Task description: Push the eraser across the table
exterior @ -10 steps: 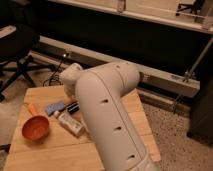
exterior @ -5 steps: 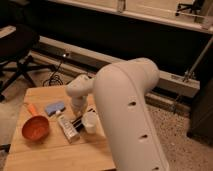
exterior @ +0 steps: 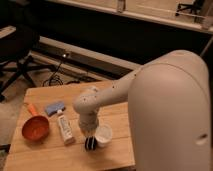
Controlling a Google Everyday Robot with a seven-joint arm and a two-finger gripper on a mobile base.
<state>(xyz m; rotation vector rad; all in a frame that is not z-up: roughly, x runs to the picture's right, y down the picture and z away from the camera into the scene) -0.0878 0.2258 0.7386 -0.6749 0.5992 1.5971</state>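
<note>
Change since earlier frame: arm has swung nearer the front edge; the big white link now fills the right side of the view.
Gripper (exterior: 90, 142): at the front of the surface, pointing down, between the white bottle (exterior: 64, 128) and a white round cup (exterior: 103, 134).
Jaws: cannot tell whether released or clenched.
Eraser (exterior: 90, 144): a dark shape shows right at the gripper tip, just beside the cup; light stripes discernible.
Surface (exterior: 45, 155): light wooden planks, rectangular.
Other items: orange scoop-like bowl (exterior: 35, 128) at left; blue-grey flat pad (exterior: 54, 108) behind the bottle.
Room: dark office chair (exterior: 17, 60) at left; cable on speckled floor.
</note>
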